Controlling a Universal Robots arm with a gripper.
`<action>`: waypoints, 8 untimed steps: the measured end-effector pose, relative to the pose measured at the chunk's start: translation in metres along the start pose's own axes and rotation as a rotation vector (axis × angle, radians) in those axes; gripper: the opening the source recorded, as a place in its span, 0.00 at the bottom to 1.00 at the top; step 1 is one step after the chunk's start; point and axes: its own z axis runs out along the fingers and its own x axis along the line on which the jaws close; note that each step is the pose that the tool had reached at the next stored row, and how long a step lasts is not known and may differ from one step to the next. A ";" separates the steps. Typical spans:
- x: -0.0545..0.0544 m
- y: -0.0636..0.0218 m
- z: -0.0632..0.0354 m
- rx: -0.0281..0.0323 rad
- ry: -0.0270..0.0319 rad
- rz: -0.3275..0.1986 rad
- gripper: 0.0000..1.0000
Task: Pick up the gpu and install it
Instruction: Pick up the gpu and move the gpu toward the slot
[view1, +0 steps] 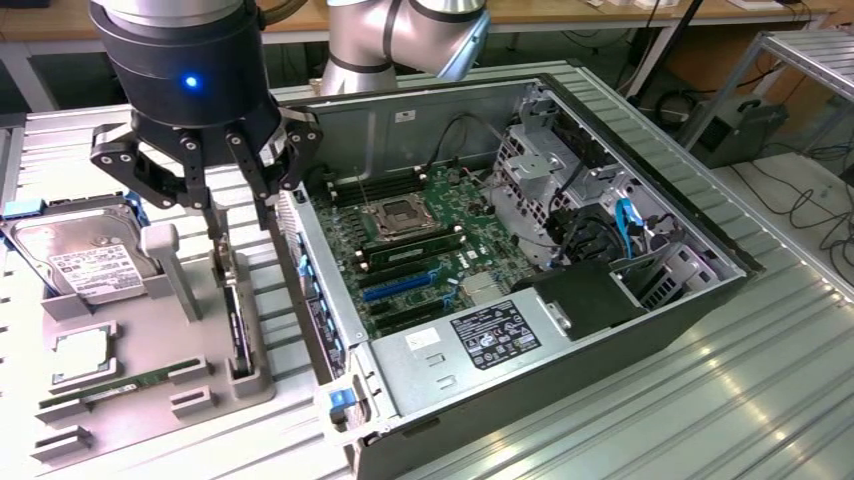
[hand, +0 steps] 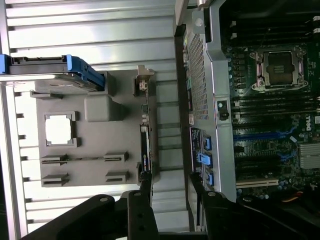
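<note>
The gpu (view1: 239, 325) is a slim dark card standing on edge in a slot of the grey holder tray (view1: 160, 330), left of the computer case. In the wrist view the gpu (hand: 145, 137) shows edge-on, its silvery bracket at the far end. My gripper (view1: 230, 195) hangs just above the card's bracket end, open, with nothing between its fingers. In the wrist view my gripper (hand: 169, 187) has one fingertip (hand: 145, 182) in line with the card's edge and the other toward the case wall.
The open computer case (view1: 694, 300) lies at the exterior view's right, with its motherboard (view1: 414, 250) and blue expansion slots (view1: 398, 287) exposed. The tray also holds a hard drive (view1: 80, 262) in a blue caddy, a CPU (view1: 83, 355) and a RAM stick (view1: 114, 390).
</note>
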 end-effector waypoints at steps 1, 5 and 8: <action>0.000 0.0000 0.0001 0.0001 0.0000 0.000 0.42; 0.000 0.0000 0.0009 0.0000 0.0000 0.000 0.42; 0.000 -0.0001 0.0015 0.0000 0.0000 0.000 0.42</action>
